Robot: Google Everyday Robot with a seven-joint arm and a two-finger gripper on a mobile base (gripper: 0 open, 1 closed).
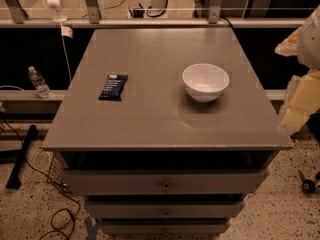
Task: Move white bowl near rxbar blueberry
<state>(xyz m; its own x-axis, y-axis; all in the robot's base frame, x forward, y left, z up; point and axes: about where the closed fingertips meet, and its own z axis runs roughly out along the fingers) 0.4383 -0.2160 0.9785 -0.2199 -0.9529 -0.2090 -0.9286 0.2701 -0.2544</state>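
The white bowl (205,82) stands upright on the grey table top (160,124), right of centre. The rxbar blueberry (113,87), a flat dark navy bar with white lettering, lies on the left half of the table, well apart from the bowl. My gripper (296,106) shows as pale yellowish parts of the arm at the right edge of the view, beyond the table's right side, to the right of the bowl and not touching it.
The table is a drawer cabinet with several drawers (165,182) below the front edge. A water bottle (39,82) stands on a ledge to the left. Cables (60,219) lie on the floor at the lower left. A railing (150,14) runs behind the table.
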